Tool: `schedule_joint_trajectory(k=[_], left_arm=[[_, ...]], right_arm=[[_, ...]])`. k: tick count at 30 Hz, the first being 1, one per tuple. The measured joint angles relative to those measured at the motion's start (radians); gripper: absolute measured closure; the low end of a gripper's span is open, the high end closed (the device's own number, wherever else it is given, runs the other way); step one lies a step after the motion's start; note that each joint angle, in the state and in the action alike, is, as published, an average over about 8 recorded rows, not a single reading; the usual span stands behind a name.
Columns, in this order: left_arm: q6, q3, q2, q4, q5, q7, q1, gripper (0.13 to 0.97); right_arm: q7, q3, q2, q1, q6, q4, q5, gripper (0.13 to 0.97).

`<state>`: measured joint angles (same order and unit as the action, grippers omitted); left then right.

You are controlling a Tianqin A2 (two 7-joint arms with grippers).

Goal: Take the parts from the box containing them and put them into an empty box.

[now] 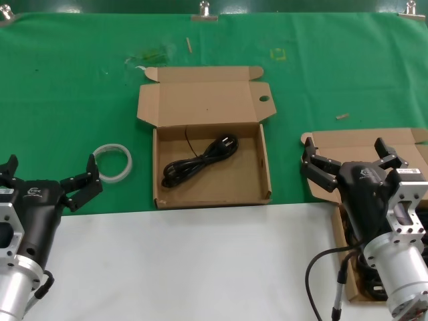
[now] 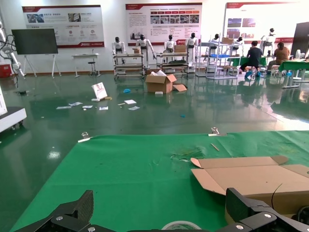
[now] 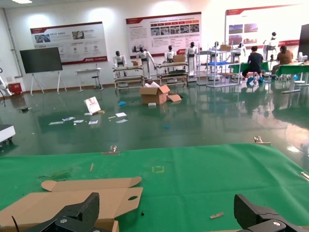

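Looking down from the head view: two open cardboard boxes on a green cloth, white surface along the lower frame.
Centre box: the holed-flap box sits mid-frame with its lid folded back toward the top; a small round hole shows in the right side flap.
Cable in centre box: one black coiled cable lies inside on the floor of that box, plug end toward the upper right, a thin tail running up toward the back wall.
Right box: the plain-flap box sits at the right edge of the frame, lid open, mostly covered by the right arm.
Cables in right box: more black cables are partly visible in it at the lower right, behind the arm; how many cannot be told.
Right gripper: the right gripper hovers over the plain-flap box, jaws spread wide, holding nothing.
Left gripper: the left gripper sits at the lower left of the frame, jaws spread, empty, well apart from both boxes.
Tape ring: a white tape ring lies on the cloth between the left gripper and the holed-flap box, just beside the gripper's finger.
Wrist views: each shows its own dark fingertips apart at the lower edge, with the cloth and the holed-flap box's lid beyond.
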<state>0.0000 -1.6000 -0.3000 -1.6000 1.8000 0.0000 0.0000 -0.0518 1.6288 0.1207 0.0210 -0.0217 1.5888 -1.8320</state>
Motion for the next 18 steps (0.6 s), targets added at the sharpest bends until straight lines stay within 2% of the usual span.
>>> schedule_joint_trajectory(k=[18], left_arm=[[0.0, 0.0, 0.0, 0.0, 0.0, 0.0, 0.0, 0.132]], right_arm=[[0.0, 0.0, 0.0, 0.0, 0.0, 0.0, 0.0, 0.129]])
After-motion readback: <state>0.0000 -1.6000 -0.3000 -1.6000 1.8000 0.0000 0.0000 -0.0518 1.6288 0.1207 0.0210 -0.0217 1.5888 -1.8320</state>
